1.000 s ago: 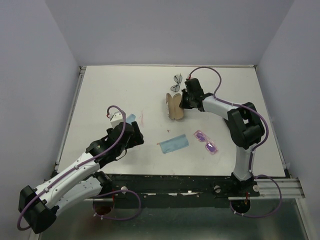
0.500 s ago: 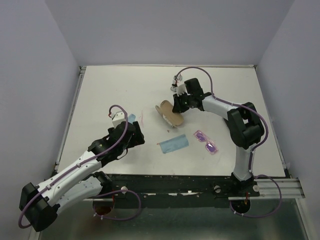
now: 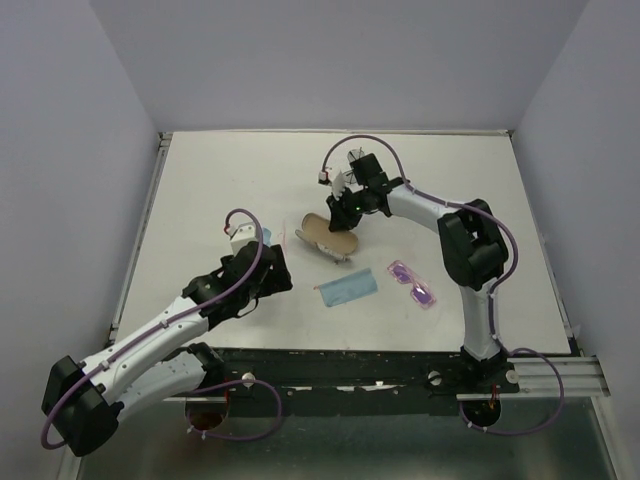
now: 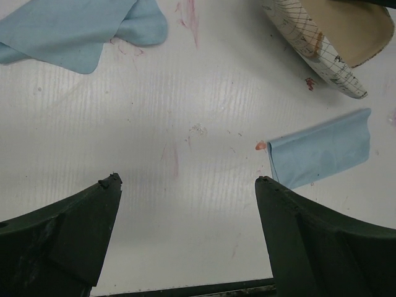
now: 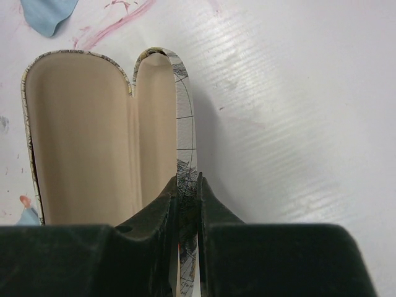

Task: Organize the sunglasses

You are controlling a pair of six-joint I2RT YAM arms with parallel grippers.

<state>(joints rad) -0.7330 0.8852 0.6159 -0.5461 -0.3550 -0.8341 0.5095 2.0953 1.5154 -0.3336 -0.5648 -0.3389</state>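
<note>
The case (image 3: 325, 234) had moved left and nearer together with the right gripper (image 5: 187, 189), which pinched its patterned wall. Nearest, the left gripper (image 3: 272, 278) hovered spread wide. The pink sunglasses (image 3: 413, 284) lay right of a blue cloth (image 3: 347, 289), to the near right of the right gripper and well apart from it.

Pink sunglasses (image 3: 414, 285); tan-lined, line-patterned case (image 5: 80, 136)
</note>
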